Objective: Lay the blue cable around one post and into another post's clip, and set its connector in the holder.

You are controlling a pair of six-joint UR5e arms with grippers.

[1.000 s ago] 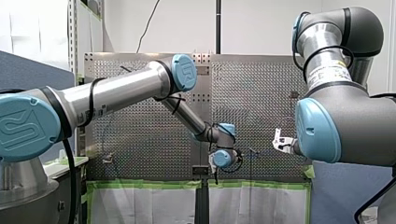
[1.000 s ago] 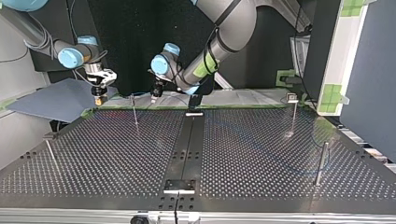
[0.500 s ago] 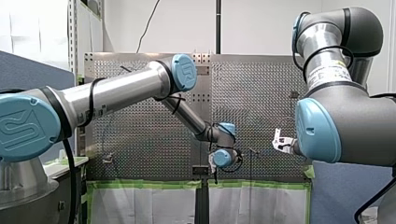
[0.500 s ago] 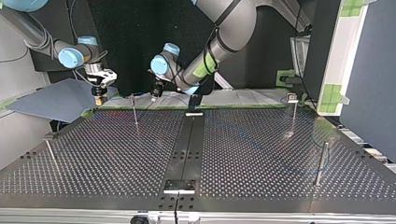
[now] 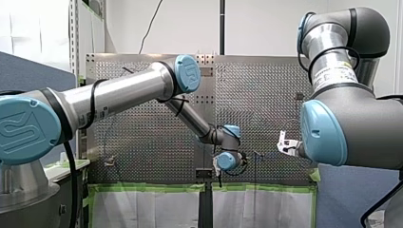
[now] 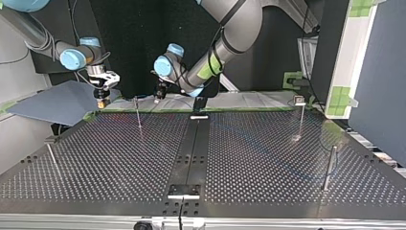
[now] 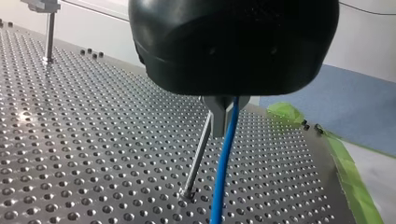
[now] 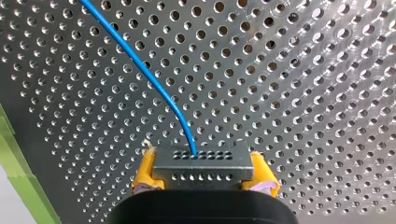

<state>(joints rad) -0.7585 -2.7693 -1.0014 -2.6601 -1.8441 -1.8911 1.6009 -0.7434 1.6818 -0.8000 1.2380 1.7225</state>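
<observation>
Two grips on the blue cable [image 7: 223, 177]
My right gripper [image 8: 204, 173] (yellow pads) pinches the connector [image 8: 201, 161]; my left gripper [image 7: 223, 116] clamps the cable just beside a post [image 7: 198, 156].

The middle of the table [image 6: 249, 158] is open. A thin post [image 6: 138, 117] stands near the arms' edge; a thick post [image 6: 328, 165] stands by the top view's right edge.

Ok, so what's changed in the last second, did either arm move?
Barely anything. My left hand, with the blue cable in it, has crept slightly toward the thin post, leftward in the top view. My right hand holds the connector in the same spot; nothing was grasped or released.
</observation>
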